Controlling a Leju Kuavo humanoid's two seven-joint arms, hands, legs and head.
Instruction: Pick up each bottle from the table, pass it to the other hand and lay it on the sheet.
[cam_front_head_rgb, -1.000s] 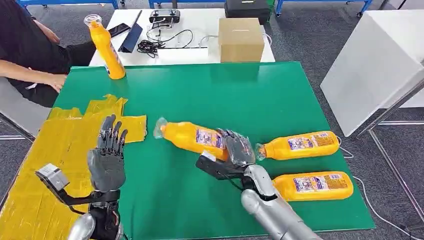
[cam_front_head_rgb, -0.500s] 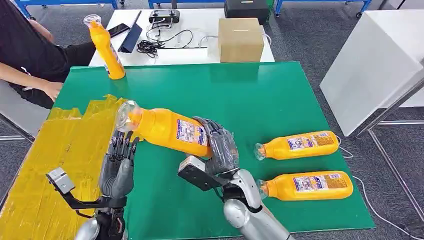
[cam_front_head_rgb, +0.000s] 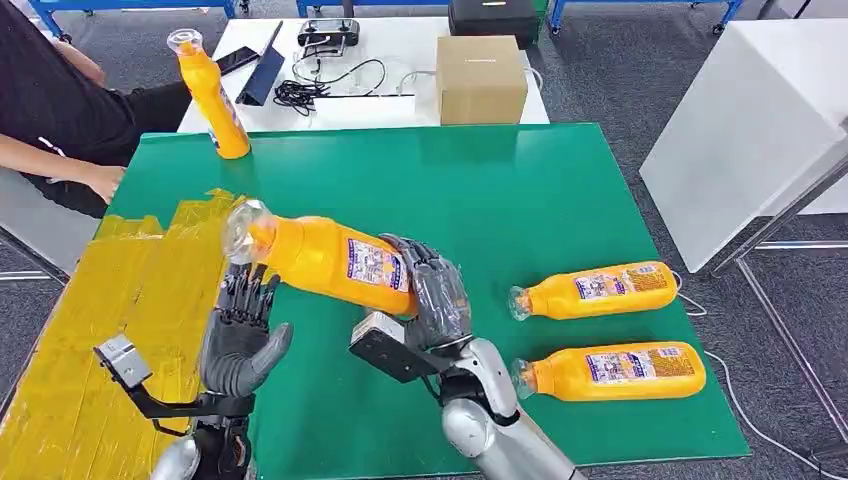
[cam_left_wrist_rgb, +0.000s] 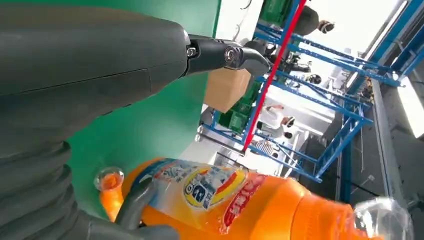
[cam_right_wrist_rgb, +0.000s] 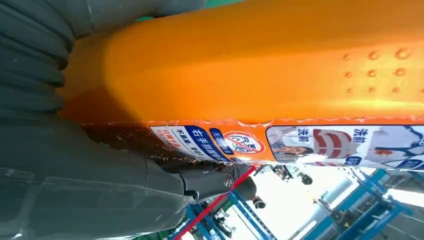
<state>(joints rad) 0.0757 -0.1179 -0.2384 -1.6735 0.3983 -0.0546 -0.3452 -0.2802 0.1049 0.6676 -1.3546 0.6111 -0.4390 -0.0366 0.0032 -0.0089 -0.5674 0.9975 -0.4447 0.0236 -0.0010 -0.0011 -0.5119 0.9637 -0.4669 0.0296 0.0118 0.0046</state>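
Handover under way, not complete. Held bottle (cam_front_head_rgb: 335, 260) gripped at base by right hand (cam_front_head_rgb: 435, 295), neck above spread, empty left hand (cam_front_head_rgb: 240, 335). None seen lying on yellow sheet (cam_front_head_rgb: 110, 300). Two bottles (cam_front_head_rgb: 595, 290) lying on green table (cam_front_head_rgb: 450, 180); one upright (cam_front_head_rgb: 212, 92) at far edge.

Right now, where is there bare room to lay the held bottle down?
The yellow taped sheet left of the left hand lies bare, as does the green mat's far middle. It is crowded at the mat's right, where two orange plastic bottles lie.
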